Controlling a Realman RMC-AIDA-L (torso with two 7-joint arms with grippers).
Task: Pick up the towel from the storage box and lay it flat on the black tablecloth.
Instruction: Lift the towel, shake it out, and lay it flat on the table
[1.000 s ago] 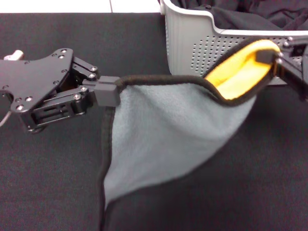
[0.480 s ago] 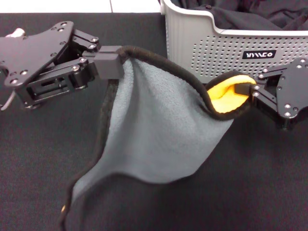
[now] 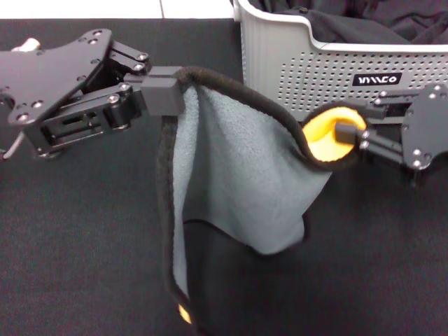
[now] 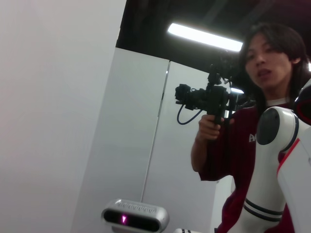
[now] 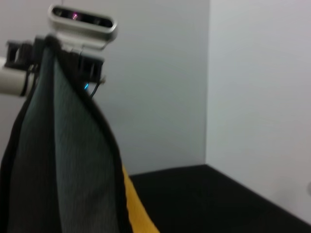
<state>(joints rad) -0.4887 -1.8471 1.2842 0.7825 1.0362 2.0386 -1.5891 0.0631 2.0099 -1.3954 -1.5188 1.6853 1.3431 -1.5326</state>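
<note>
The towel (image 3: 238,168), grey-teal with black edging and an orange-yellow back, hangs in the air between my two grippers above the black tablecloth (image 3: 77,238). My left gripper (image 3: 164,94) is shut on one top corner at the upper left. My right gripper (image 3: 348,131) is shut on the other corner, where the yellow face folds out, just in front of the storage box (image 3: 315,63). The towel's lower end droops towards the front edge. The right wrist view shows the towel (image 5: 73,155) hanging close to the camera.
The light grey storage box stands at the back right with plain black fabric (image 3: 364,24) inside it. The left wrist view shows a person (image 4: 257,121) holding a camera and a white robot arm (image 4: 277,170).
The towel has swung and folded narrower; its lower end now hangs straight down near the front. My right gripper has shifted slightly, still holding its corner. My left gripper has barely moved.
</note>
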